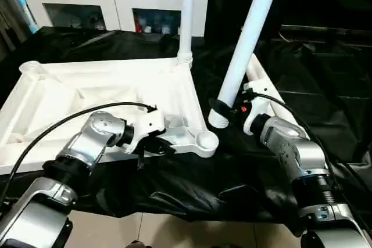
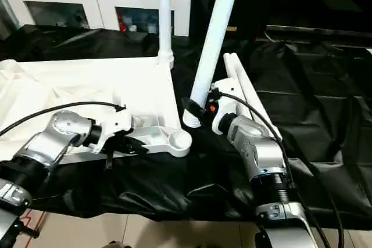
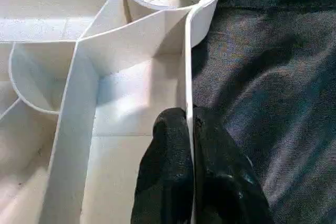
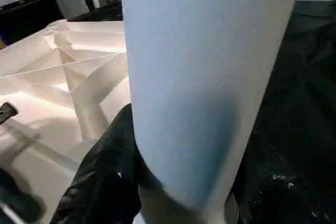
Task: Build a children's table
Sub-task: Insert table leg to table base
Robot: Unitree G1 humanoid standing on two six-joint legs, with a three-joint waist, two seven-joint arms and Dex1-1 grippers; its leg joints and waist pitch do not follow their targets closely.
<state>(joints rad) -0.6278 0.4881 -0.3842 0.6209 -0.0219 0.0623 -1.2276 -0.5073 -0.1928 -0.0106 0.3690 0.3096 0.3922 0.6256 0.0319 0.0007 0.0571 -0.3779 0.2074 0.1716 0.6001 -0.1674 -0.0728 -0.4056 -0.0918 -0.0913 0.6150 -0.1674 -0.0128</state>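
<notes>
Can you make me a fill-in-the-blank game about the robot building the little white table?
1. The left gripper pinches the thin rim of the upside-down ____.
2. The right gripper holds a long white ____ that leans beside the near corner socket.
3. One leg already stands upright in a far corner ____.
4. The tabletop lies on a ____ sheet.

Missing words: tabletop; leg; socket; black
</notes>
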